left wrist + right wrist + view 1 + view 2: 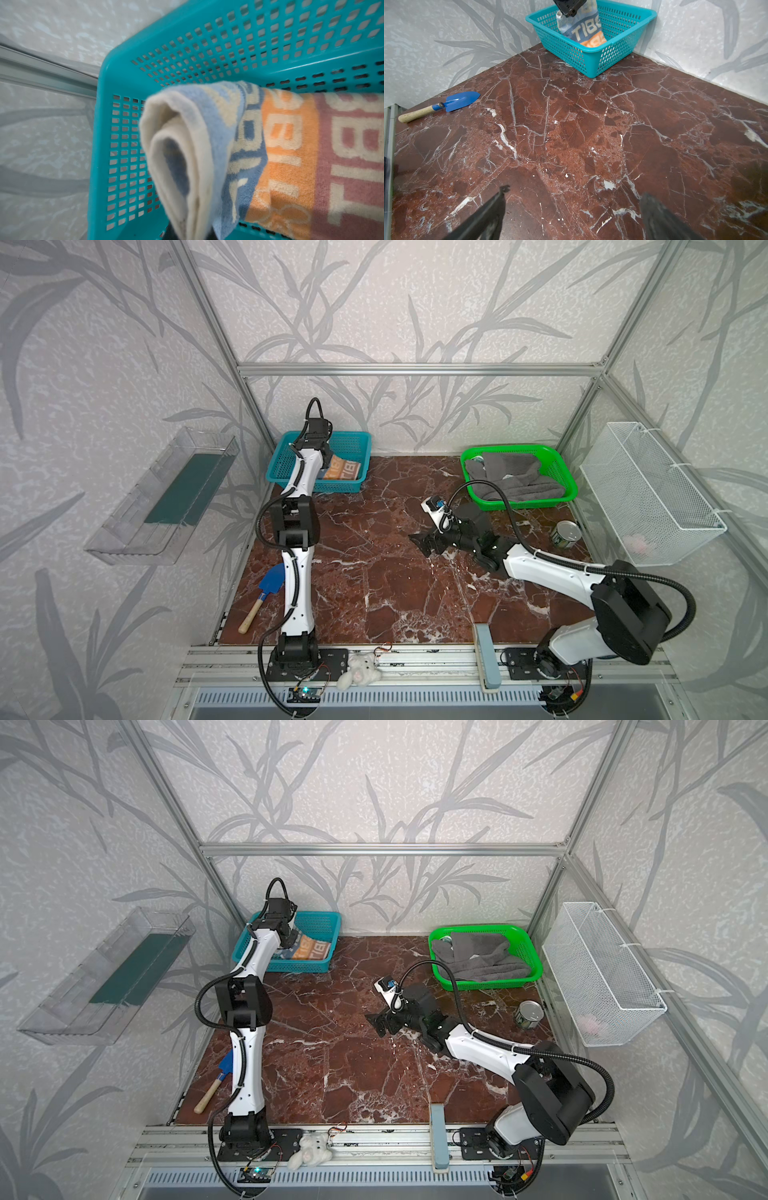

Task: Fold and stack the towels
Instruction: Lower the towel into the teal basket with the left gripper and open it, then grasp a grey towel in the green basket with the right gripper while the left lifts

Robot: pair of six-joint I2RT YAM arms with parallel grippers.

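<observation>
The left end effector (569, 12) pinches a folded corner of the lettered towel (291, 155), the rest lying beneath it in the teal basket (207, 52); the right end effector (573, 197) hangs spread (holding nothing). Lifted, the cloth may slip that narrow pinch or drag the basket along.

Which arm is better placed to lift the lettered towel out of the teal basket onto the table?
Probably left. The left gripper is shut on the lettered towel in the teal basket; the right gripper stands open and empty over the marble table, apart from it.
</observation>
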